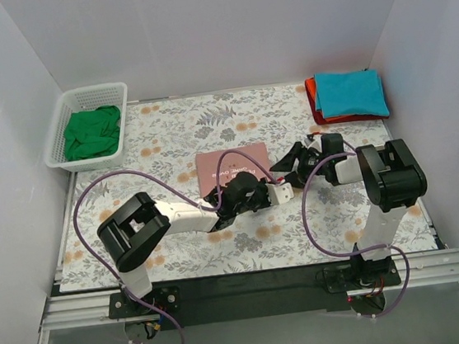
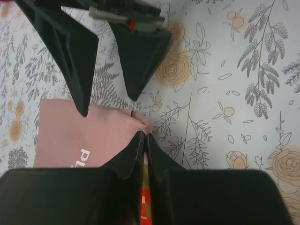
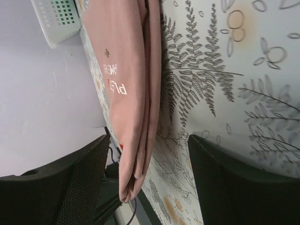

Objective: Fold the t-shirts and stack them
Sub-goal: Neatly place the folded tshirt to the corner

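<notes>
The soft pink shirt, folded flat with white letters, lies in the middle of the flowery cloth. The left gripper has pointy black fingers pressed together, pinching the shirt's corner. The right gripper has its fingers spread wide by the folded edge. A crumpled green shirt sits in the white mesh basket. A folded teal shirt lies on a red shirt. Plain white walls stand around

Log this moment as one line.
left gripper shut on pink t-shirt corner | right gripper open, straddling its edge | green t-shirt in basket
</notes>
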Tool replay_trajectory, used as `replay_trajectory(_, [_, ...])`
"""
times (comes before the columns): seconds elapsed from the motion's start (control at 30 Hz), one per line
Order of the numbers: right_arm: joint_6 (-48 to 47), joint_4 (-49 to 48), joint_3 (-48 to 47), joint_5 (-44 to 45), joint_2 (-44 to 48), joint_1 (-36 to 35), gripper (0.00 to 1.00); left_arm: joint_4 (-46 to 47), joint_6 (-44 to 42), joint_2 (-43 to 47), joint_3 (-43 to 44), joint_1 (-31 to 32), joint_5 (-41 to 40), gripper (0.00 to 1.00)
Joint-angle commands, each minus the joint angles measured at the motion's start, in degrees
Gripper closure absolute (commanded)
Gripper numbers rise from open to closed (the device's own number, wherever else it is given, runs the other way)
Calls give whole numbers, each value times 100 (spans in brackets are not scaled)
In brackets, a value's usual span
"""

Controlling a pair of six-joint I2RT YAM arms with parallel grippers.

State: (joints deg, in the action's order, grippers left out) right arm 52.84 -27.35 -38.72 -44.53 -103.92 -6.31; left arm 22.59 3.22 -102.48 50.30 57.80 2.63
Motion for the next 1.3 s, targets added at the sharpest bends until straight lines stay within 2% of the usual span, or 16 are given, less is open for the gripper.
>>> replay_trajectory(0.0, [524,-752,172,226,-374,-222,24,-97,170,307,182,3,317,100])
replay_trajectory(0.1, [692,-947,163,357,-506,-389,27,-70,222,307,190,-6,299,100])
replay_trajectory(0.2, [807,-1061,163,726,-576,-617,34,-70,345,281,243,-58,273,100])
replay_trajectory(0.4, [1263,-1597,137,1367,-963,-907,36,-9,556,246,357,-85,317,100])
replay_trajectory(0.53, [1378,-1870,128,1938,-1069,-1074,44,9,679,211,384,-85,290,100])
replay_trajectory(0.87, [1440,-1958,-144,2160,-1622,-1189,52,61,715,184,392,-85,238,100])
replay_trajectory(0.97, [1361,-1941,-206,2046,-1614,-1189,78,27,706,193,401,-85,124,100])
replay_trajectory(1.0, [1317,-1923,-215,2019,-1579,-1180,93,0,767,254,410,-93,80,91])
replay_trajectory(1.03, [1073,-1827,-241,1993,-1527,-1163,99,-52,828,333,410,-111,53,82])
replay_trajectory(1.1, [564,-1398,-539,1817,-1273,-1066,99,-359,1143,561,419,-242,167,68])
replay_trajectory(1.13, [100,-856,-679,1695,-1193,-1014,99,-508,1311,884,401,-313,420,60])
replay_trajectory(1.23, [-614,-282,-1329,1334,-1034,-759,99,-1194,1874,1360,331,-682,834,49])
replay_trajectory(1.27, [-1426,539,-1862,1229,-1069,-697,99,-1483,1971,1614,279,-778,931,48])
